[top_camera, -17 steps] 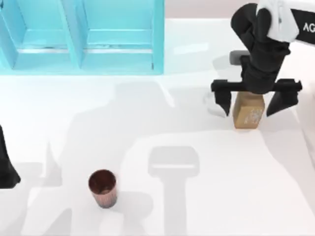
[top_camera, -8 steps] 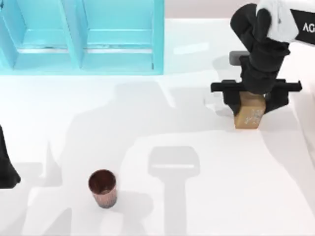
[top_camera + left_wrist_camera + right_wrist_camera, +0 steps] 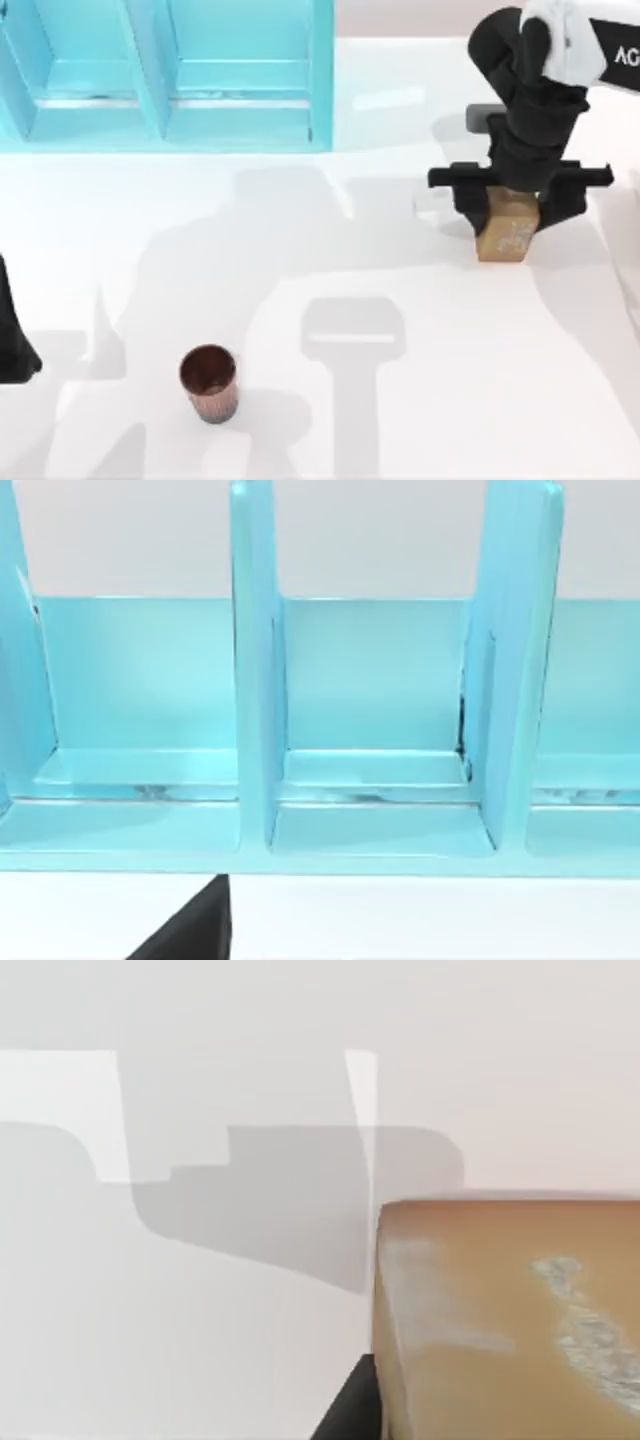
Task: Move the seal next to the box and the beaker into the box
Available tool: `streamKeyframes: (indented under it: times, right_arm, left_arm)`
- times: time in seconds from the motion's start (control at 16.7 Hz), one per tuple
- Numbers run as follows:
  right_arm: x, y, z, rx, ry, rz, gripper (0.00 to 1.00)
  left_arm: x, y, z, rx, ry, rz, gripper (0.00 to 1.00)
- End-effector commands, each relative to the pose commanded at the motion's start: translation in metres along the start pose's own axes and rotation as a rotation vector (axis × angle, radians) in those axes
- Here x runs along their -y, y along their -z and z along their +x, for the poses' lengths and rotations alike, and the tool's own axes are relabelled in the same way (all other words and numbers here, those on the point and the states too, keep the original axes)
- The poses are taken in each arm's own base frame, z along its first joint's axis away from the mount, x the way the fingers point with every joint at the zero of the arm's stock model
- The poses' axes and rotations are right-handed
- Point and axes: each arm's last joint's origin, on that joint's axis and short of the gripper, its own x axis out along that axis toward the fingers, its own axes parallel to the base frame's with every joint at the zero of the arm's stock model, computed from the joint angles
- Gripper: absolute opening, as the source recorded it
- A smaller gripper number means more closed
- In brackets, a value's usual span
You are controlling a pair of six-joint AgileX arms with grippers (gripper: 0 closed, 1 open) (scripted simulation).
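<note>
right gripper (image 3: 516,205) near the surface's (image 3: 420,400) right edge, fingers clamped on the seal (image 3: 507,232); beaker (image 3: 209,382) near the front-left; left gripper (image 3: 12,340) parked at left edge, fingers' state unclear.

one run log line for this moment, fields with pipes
right hand: shut on seal, table's right | left hand: parked, left edge | beaker: upright on table, front left | box: back left

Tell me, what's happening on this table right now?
The right arm's tool is shut on a small tan-brown block with white marks at the table's right side. A dark coppery round cup stands alone near the front left, and a light-blue divided box sits at the back left. The left arm is parked at the left edge.
</note>
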Motion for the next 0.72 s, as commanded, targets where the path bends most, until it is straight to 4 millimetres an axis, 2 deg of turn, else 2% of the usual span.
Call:
streamKeyframes:
  times: [0.18,0.3,0.54,0.72]
  right_arm:
    - [0.002,-0.001,-0.002,0.002,0.0,0.003,0.0]
    - [0.012,-0.003,-0.013,0.0,0.0,-0.004,0.0]
    - [0.058,-0.007,-0.057,-0.005,0.002,0.002,0.0]
    - [0.091,-0.003,-0.091,-0.003,0.001,0.003,0.0]
  left_arm:
    - [0.0,0.0,0.0,0.0,0.0,0.0,1.0]
    - [0.0,0.0,0.0,0.0,0.0,0.0,1.0]
    - [0.0,0.0,0.0,0.0,0.0,0.0,1.0]
    - [0.0,0.0,0.0,0.0,0.0,0.0,1.0]
